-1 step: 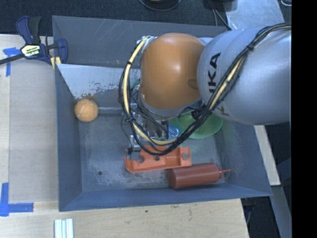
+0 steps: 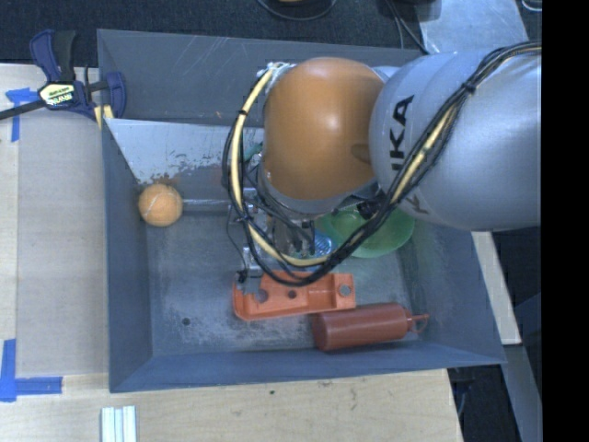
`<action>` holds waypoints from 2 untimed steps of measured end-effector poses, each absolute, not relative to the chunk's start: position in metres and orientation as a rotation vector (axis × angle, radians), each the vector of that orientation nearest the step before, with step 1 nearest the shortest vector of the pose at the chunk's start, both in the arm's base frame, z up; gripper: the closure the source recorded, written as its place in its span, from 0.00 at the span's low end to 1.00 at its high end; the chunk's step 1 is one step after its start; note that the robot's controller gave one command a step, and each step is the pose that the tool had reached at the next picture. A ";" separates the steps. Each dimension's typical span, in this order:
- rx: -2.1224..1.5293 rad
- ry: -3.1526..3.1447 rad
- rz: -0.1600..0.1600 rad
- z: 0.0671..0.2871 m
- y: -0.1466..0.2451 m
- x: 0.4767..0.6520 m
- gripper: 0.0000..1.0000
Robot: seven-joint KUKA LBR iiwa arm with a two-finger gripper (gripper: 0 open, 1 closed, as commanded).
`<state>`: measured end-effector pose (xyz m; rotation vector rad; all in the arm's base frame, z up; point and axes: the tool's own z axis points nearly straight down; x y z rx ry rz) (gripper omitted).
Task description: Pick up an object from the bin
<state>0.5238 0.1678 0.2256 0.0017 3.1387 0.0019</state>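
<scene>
My gripper [image 2: 279, 239] hangs low in the middle of the bin, mostly hidden under the arm's wrist cover. Right below it lies a flat orange plastic bracket [image 2: 296, 298] with holes, its left end touching or just under the gripper's tip. A dark red squeeze bottle [image 2: 362, 327] lies on its side along the near wall, just right of the bracket. A green bowl-like thing [image 2: 375, 231] shows partly from under the arm, to the gripper's right.
An orange ball [image 2: 161, 204] rests near the bin's left wall, well apart from the gripper. The arm and its orange dome with cables cover the bin's back right. Bare floor lies between the ball and the bracket.
</scene>
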 end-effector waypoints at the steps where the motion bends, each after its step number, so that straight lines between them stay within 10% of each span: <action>1: 0.185 3.147 -0.004 0.066 0.053 0.522 0.00; 2: -0.065 3.132 0.003 0.161 0.079 0.549 0.00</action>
